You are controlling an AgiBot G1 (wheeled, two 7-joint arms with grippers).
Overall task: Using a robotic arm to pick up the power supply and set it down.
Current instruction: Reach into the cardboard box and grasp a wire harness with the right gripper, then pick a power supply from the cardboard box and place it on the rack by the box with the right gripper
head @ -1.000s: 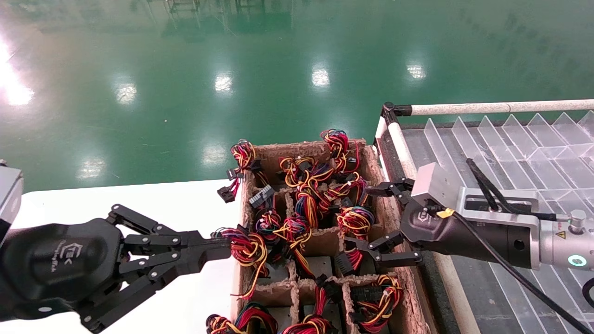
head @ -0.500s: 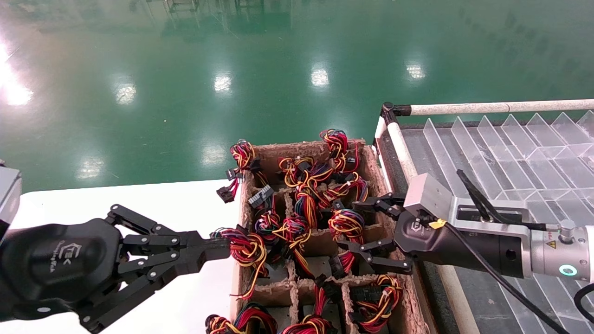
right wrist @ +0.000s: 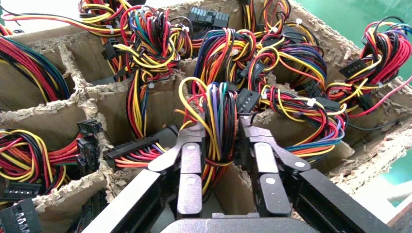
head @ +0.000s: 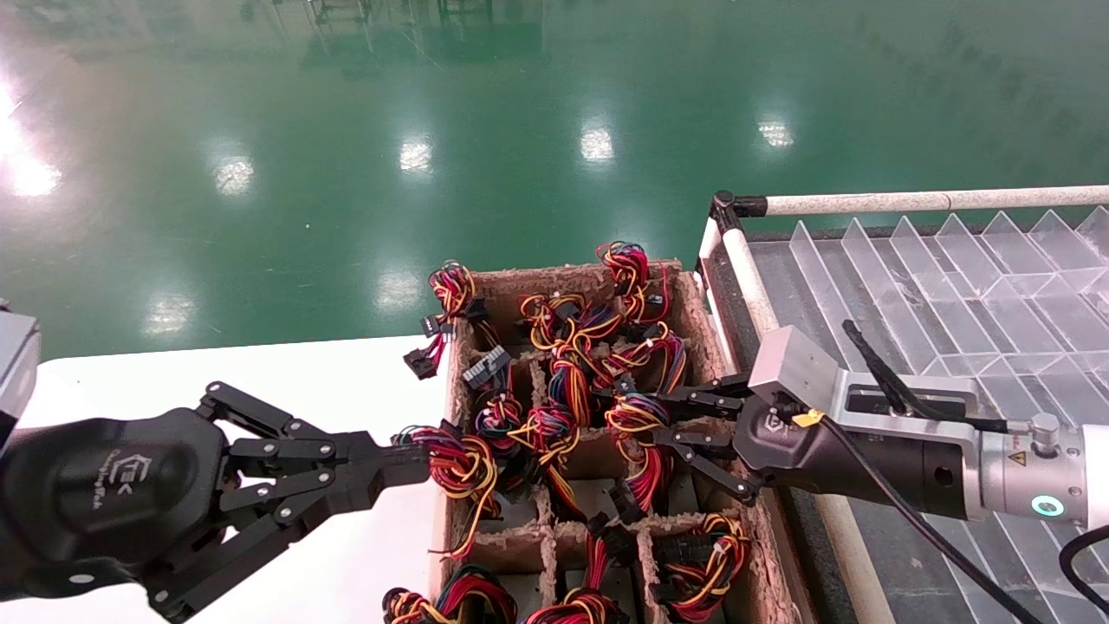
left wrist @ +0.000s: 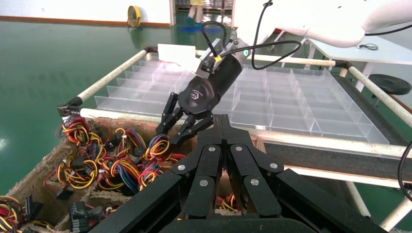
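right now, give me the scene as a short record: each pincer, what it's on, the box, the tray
right pincer: closing around a wire bundle in a right-side cell of the box, fingers either side
left pincer: shut, tip at the box's left wall, beside another bundle
box: cardboard, divided into cells, bundles sticking out of most
power supply body: not visible, hidden in the cell
tray: clear dividers, right of the box

Floor [head: 346, 130]: glossy green, mirroring ceiling lights | Counter [head: 346, 381]: white, near left | Rack [head: 953, 277]: clear-partitioned tray in white tube frame, right | Far wall [left wrist: 73, 9]: white, orange skirting | Stool [left wrist: 391, 83]: black, far right
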